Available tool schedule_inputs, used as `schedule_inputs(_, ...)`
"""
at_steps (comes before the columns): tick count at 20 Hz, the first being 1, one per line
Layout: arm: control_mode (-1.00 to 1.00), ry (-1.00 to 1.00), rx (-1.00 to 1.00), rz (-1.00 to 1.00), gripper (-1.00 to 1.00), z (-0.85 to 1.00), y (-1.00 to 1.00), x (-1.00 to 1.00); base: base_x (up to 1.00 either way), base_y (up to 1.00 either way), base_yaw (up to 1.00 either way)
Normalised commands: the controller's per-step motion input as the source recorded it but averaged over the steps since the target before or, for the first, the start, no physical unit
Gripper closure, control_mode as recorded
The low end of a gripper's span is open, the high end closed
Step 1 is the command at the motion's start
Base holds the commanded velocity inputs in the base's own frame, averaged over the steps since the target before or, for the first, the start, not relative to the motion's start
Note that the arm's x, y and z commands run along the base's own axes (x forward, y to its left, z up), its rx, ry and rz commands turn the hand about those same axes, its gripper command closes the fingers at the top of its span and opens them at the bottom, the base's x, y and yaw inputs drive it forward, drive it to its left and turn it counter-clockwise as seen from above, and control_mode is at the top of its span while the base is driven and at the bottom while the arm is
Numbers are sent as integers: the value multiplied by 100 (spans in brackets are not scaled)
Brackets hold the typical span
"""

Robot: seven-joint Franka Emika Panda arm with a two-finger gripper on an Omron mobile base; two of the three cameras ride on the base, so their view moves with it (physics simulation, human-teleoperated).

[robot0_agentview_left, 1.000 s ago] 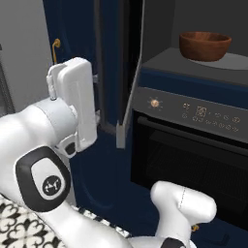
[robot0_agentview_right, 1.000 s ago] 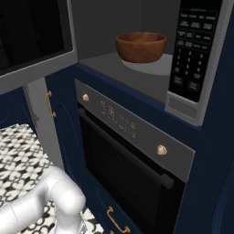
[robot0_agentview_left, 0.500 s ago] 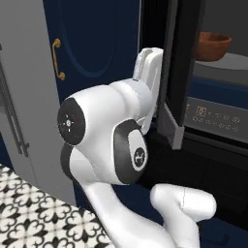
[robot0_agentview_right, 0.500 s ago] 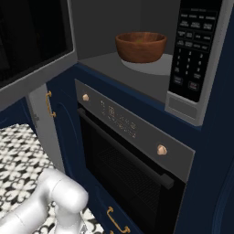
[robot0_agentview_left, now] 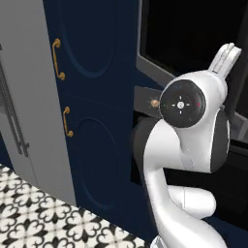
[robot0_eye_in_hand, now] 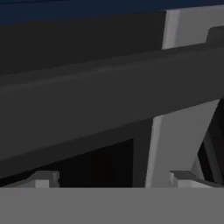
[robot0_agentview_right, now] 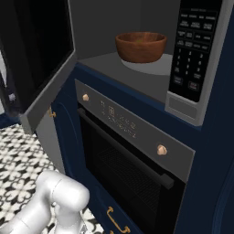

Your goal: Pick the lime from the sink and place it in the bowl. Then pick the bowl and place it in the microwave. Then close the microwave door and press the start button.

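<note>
bowl (robot0_agentview_right: 140, 46) sits in microwave (robot0_agentview_right: 151, 77); microwave door (robot0_agentview_right: 39, 68) ajar at 9 o'clock. gripper (robot0_eye_in_hand: 113, 177) jaws apart, empty. risk: fingers slide off door edge, leaving it unlatched.

I see the microwave (robot0_agentview_right: 151, 87) floor, a flat grey shelf above the oven (robot0_agentview_right: 132, 151), carrying the brown wooden bowl (robot0_agentview_right: 140, 45), which sits upright toward the back on a pale round plate (robot0_agentview_right: 151, 67).

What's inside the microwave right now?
The bowl sits on the grey floor of the microwave cavity. The bowl's wall hides its contents, so whether the lime is in it cannot be seen.
</note>
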Motion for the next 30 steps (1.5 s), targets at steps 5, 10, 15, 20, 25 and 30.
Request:
schedule_inputs(5, -100, -7, 20, 0, -100, 0, -100, 27, 0, 0, 0)
schedule_inputs(10, -100, -1, 16, 0, -100, 0, -95, 70, 0, 0, 0)
schedule_inputs(15, -100, 0, 11, 0, -100, 0, -66, 99, 0, 0, 0)
schedule_inputs(20, -100, 0, 4, 0, -100, -4, -50, 97, 0, 0, 0)
schedule_inputs(25, -100, -2, 2, 0, -100, -16, -54, 80, 0, 0, 0)
schedule_inputs(30, -100, 2, 2, 0, -100, -28, -39, 92, 0, 0, 0)
